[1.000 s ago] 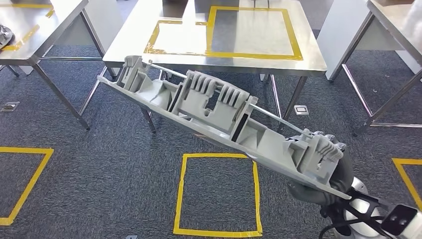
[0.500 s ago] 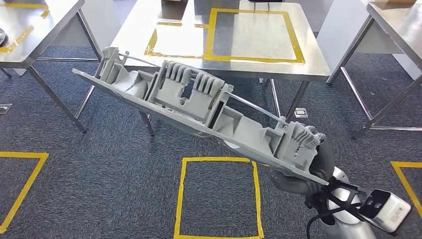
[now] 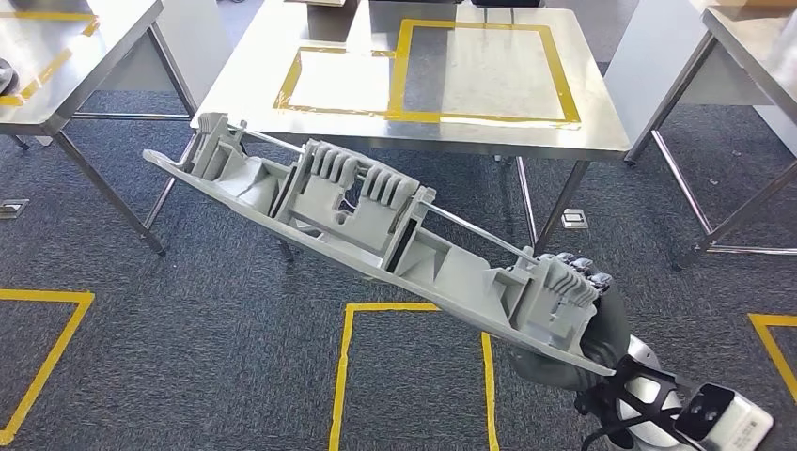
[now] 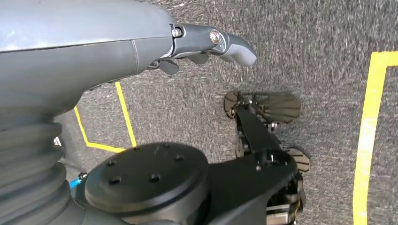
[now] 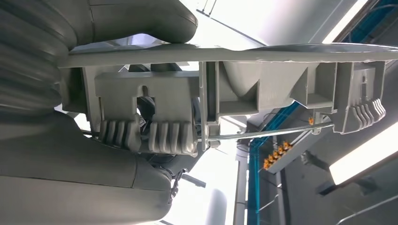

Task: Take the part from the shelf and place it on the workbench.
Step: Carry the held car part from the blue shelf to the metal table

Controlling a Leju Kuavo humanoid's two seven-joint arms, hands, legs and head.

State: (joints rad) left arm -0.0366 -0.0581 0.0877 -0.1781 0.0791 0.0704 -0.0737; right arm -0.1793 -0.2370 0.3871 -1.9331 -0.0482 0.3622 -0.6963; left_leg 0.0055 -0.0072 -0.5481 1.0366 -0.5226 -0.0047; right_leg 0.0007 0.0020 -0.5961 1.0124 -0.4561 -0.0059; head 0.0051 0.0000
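Fingers of the right hand [image 3: 573,343] were wrapped around one end of the long grey part [image 3: 376,230], which slanted in the air over dark carpet [image 3: 188,319] marked with yellow tape squares [image 3: 343,376], short of the steel workbench [image 3: 414,132]. Seen from the right wrist, the part [image 5: 225,93] crossed beneath ceiling lights. From the left wrist, the left hand [image 4: 206,44] hung over the carpet holding nothing, thumb straight; I could not tell how its fingers lay.
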